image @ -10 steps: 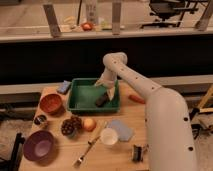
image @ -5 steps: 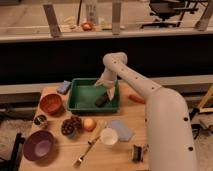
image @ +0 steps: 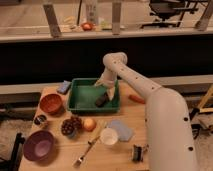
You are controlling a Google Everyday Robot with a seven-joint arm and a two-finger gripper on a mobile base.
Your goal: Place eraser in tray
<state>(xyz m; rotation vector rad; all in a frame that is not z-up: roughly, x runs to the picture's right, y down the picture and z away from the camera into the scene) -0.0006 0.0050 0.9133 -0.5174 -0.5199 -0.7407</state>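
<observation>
The green tray (image: 80, 102) stands at the back middle of the wooden table. The eraser (image: 101, 100), a small dark block, lies inside the tray near its right wall. My gripper (image: 108, 90) hangs at the end of the white arm, over the right part of the tray. It is just above and to the right of the eraser, very close to it. I cannot tell whether it touches the eraser.
An orange bowl (image: 51, 103) and a blue block (image: 64, 87) lie left of the tray. In front are a bunch of dark grapes, a round fruit (image: 89, 124), a white cup (image: 108, 136), a pale blue-grey piece (image: 122, 130) and a purple bowl (image: 38, 145). An orange carrot-like thing (image: 136, 98) lies right of the tray.
</observation>
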